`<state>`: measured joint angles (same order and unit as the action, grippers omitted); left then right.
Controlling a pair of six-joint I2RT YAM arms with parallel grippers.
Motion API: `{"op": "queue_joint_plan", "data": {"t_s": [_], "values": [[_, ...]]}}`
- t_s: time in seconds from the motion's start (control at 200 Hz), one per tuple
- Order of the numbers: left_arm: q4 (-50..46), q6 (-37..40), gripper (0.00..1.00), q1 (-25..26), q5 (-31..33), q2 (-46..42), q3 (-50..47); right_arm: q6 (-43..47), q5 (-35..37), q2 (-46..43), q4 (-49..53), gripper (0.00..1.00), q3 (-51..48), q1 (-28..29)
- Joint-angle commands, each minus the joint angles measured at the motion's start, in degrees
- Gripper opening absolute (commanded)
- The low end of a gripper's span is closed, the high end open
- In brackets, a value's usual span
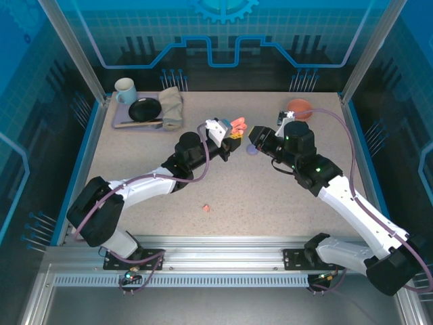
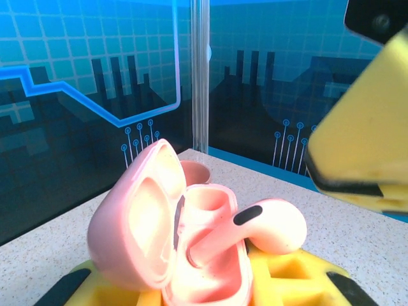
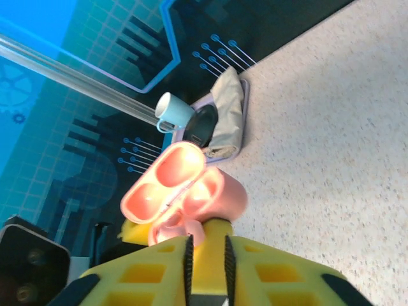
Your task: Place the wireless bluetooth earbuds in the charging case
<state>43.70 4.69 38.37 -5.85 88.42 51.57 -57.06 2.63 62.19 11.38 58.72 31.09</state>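
Note:
The open salmon-pink charging case (image 2: 140, 217) sits between the yellow fingers of my left gripper (image 2: 191, 284), which is shut on it. One pink earbud (image 2: 274, 226) has its stem in a slot and its head sticking out to the right. From above, the case (image 1: 238, 124) is held over mid-table by the left gripper (image 1: 233, 134). My right gripper (image 3: 207, 245) is just in front of the case (image 3: 217, 194), its jaws almost together with nothing between them. That earbud (image 3: 191, 229) lies at its left fingertip. Another pink earbud (image 1: 206, 208) lies on the table.
A small lilac object (image 1: 252, 150) lies on the table below my right gripper (image 1: 254, 138). At the back left a tray (image 1: 122, 124) carries a mug (image 1: 125, 89), a black dish and a folded cloth. A salmon bowl (image 1: 298, 107) stands at the back right.

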Motion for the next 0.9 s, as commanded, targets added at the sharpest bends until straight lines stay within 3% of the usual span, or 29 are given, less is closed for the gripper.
{"op": "queue_joint_plan", "data": {"t_s": [0.0, 0.895], "values": [[0.19, 1.28, 0.00, 0.00, -1.44, -2.14, -0.36, 0.50, 1.23, -0.41, 2.77, 0.19, -0.35, 0.09], [-0.68, 1.38, 0.00, -0.02, -2.74, -1.41, -0.95, 2.16, 0.87, 3.98, 2.17, 0.13, 4.65, 3.18]]}}
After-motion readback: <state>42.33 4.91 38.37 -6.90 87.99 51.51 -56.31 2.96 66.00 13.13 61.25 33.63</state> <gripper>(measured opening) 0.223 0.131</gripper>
